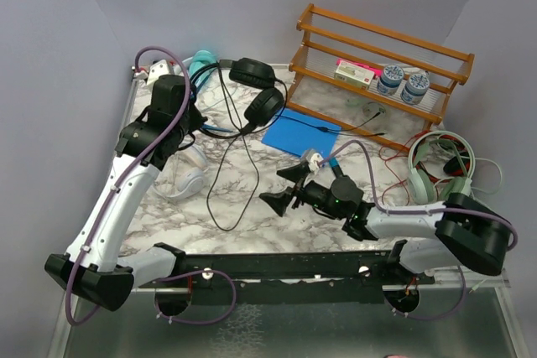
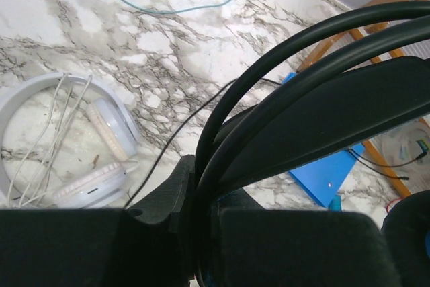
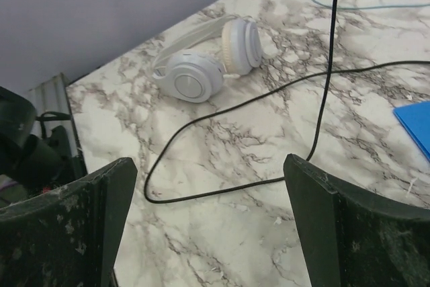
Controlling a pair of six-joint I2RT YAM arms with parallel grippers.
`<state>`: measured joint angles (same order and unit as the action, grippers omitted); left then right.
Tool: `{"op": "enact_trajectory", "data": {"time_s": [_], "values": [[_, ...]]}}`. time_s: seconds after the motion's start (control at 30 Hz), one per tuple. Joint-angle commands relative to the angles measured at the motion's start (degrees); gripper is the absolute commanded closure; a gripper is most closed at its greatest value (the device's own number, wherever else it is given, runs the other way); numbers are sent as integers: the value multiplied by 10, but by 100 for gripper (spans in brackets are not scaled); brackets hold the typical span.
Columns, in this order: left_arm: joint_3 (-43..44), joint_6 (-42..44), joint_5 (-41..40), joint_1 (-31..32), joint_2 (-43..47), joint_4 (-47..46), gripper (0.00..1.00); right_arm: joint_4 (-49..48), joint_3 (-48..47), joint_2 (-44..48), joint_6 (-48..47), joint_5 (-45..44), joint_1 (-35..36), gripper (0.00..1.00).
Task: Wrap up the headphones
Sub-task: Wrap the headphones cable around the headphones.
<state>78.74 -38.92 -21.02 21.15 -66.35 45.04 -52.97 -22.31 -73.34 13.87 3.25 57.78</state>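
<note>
I see the marble table (image 1: 268, 230) in the middle of the frame. The black headphones (image 1: 264, 106) sit at upper centre, with their headband clamped in my left gripper (image 2: 201, 226). The white headphones (image 1: 189, 180) lie left of centre. My right gripper (image 1: 281, 187) hovers mid-frame, jaws wide, over 1 black cable (image 3: 228, 109).

Three headsets show plainly: one white headset (image 1: 186, 175) near the left edge, one black headset (image 1: 256, 94), one pale green headset (image 1: 436, 169) at the right edge (a teal thing (image 1: 201, 63) in the far left corner is too hidden to name); one wooden rack (image 1: 386, 31) bearing two jars (image 1: 389, 80) and one box (image 1: 354, 71); one blue sheet (image 1: 302, 132).
</note>
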Motion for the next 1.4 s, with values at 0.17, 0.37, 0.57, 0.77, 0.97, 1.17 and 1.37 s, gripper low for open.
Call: {"op": "enact_trajectory", "data": {"time_s": [0.17, 0.37, 0.57, 0.77, 0.97, 1.17, 1.37], "values": [[91, -10, 103, 4, -2, 24, 100, -151, -73, -192, -15, -66, -9, 0], [108, -8, 107, 4, -1, 33, 100, -156, -139, -282, 7, -111, -19, 0], [123, -9, 114, 4, 0, 36, 100, -151, -197, -365, 58, -61, -59, 1], [134, -8, 121, 4, -3, 38, 100, -115, -266, -432, 79, -29, -73, 4], [134, -10, 121, 4, -2, 38, 100, -82, -326, -491, 107, 24, -80, 13], [130, -12, 122, 4, -2, 38, 100, -71, -375, -539, 139, 80, -80, 31], [129, -11, 114, 4, 2, 40, 100, -102, -373, -532, 151, 149, -80, 80]]}}
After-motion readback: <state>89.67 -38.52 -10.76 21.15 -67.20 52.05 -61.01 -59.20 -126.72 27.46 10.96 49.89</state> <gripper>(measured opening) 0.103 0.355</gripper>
